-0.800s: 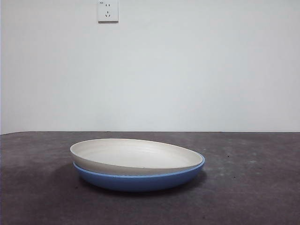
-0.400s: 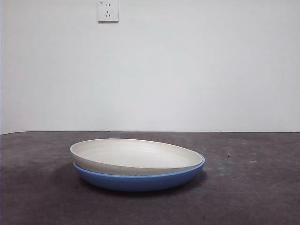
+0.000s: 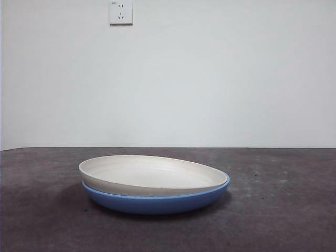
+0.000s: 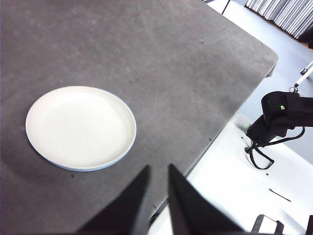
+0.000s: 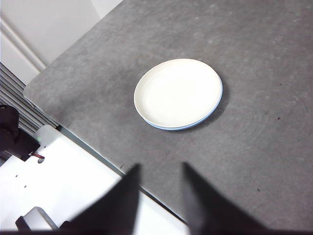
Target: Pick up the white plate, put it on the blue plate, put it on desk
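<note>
The white plate (image 3: 149, 173) rests inside the blue plate (image 3: 157, 203) on the dark grey desk (image 3: 283, 210), slightly tilted, its left rim higher. The stack also shows in the left wrist view, white plate (image 4: 80, 125) over a thin blue rim (image 4: 93, 169), and in the right wrist view, white plate (image 5: 177, 92) over blue rim (image 5: 215, 108). My left gripper (image 4: 159, 167) hangs high over the desk's edge, far from the plates, jaws nearly together and empty. My right gripper (image 5: 160, 165) hangs high over the same edge, jaws apart and empty.
A wall socket (image 3: 121, 12) sits on the white wall behind the desk. White base surfaces lie beyond the desk's edge (image 4: 230, 176). A black arm base (image 4: 281, 115) stands on one of them; another dark part (image 5: 10, 132) shows at the right wrist view's edge.
</note>
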{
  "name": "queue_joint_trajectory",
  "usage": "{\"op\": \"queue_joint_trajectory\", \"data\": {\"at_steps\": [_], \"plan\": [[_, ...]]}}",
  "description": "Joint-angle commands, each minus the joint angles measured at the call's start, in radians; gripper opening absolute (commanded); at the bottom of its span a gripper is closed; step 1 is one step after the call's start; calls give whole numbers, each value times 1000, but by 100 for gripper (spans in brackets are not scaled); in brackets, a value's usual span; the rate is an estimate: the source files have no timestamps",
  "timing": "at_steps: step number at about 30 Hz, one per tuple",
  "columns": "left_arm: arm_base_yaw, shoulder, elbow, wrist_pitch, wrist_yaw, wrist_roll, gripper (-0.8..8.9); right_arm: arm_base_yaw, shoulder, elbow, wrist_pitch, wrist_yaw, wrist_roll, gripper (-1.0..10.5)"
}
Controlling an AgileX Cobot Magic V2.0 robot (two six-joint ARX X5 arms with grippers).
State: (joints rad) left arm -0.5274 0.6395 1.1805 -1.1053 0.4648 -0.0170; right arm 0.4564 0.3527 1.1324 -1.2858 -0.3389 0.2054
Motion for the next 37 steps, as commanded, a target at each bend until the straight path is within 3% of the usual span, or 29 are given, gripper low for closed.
{"op": "queue_joint_trajectory", "data": {"at_steps": [1, 17, 30, 33, 37], "plan": [[-3, 6, 10, -12, -1, -21, 7, 5, -2, 14, 25, 0, -8, 36], [5, -5, 10, -20, -1, -21, 7, 5, -2, 14, 25, 0, -8, 37], [385, -119, -25, -13, 3, -16, 7, 5, -2, 14, 25, 0, -8, 37], [455, -158, -85, 111, -3, 45, 7, 5, -2, 14, 25, 0, -8, 37], [512, -244, -280, 417, -3, 108, 7, 5, -2, 14, 25, 0, -8, 36]]}}
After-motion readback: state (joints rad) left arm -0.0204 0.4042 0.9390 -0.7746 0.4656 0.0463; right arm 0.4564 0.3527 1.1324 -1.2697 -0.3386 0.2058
